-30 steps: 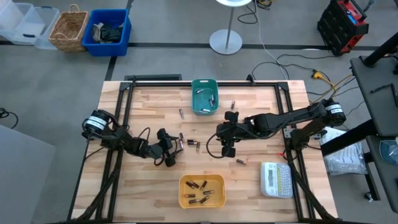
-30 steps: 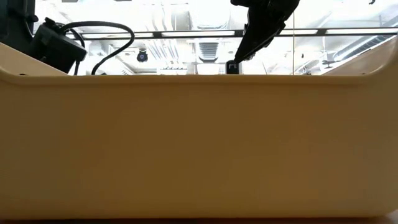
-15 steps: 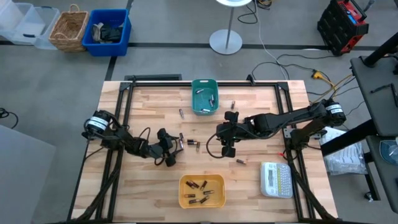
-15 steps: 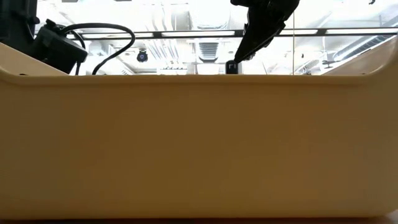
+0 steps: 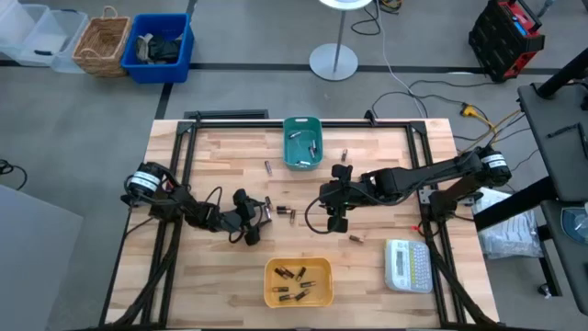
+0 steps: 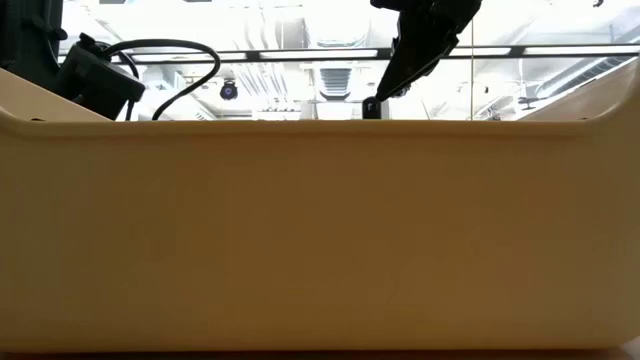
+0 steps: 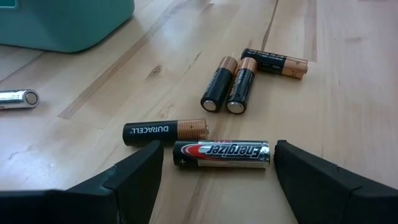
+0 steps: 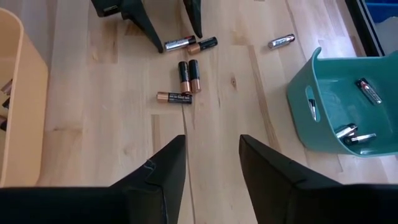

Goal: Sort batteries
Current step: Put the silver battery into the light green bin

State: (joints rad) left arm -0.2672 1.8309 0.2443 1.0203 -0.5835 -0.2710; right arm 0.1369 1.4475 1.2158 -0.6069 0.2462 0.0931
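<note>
Overhead, the pale planked desk [image 5: 211, 276] stands on grey floor, with a wicker basket [image 5: 101, 43] and a blue bin [image 5: 162, 46] beyond it. Nothing has visibly moved in the last second. At left, the left claw [image 7: 214, 163] sits low with its dark fingers spread, released, straddling a glossy silver-and-black battery [image 7: 221, 154] lying flat; more cylindrical batteries [image 7: 229, 92] with coppery bands lie just beyond. Centre holds a teal tub [image 5: 301, 141] and a yellow tub [image 5: 298, 281]. Right of these, the right claw [image 8: 210, 165] hovers parted and empty.
</note>
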